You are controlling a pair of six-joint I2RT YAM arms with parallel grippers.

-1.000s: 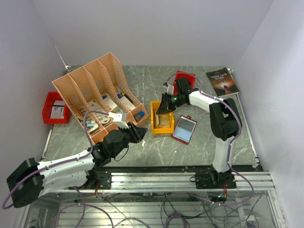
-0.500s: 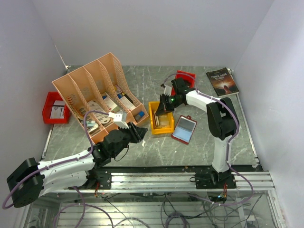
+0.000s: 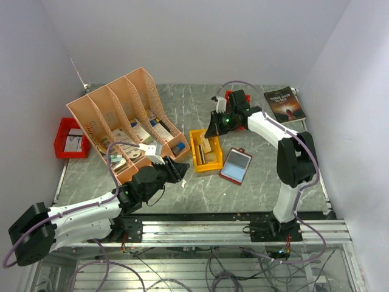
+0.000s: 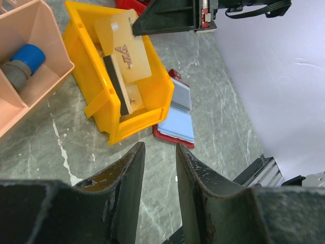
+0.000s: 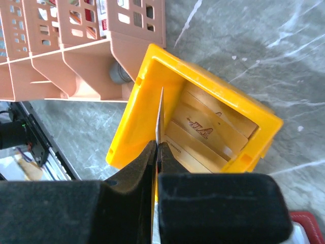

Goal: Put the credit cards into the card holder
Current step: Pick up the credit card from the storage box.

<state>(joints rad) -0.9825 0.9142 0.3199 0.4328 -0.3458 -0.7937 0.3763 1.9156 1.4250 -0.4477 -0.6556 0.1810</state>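
My right pincer (image 5: 157,148) is now pinched shut on one thin pale yellow plastic credit card (image 5: 160,114). A moment ago it was down low in the small yellow plastic bin (image 5: 133,133), with its jaws just closing. Now it has come up and moved a bit to the far side, and the card has come with it. From my left wrist I see the card hang from the black jaws, just above the bin. So I think the pick worked.

More pale yellow cards (image 5: 208,129) lie in the bin, so I think there is a lot left to do.

The flat red leather-like card holder (image 3: 236,165) lies open on the grey marbled table (image 3: 188,103). It is just to the right of the bin and a bit nearer to me. I cannot tell if any card is in it yet. I guess I must next carry this card to the small red bin on the far side.

My left pincer (image 4: 157,168) hovers near and left of the bin. Its jaws are a little apart and hold nothing. It has not moved.
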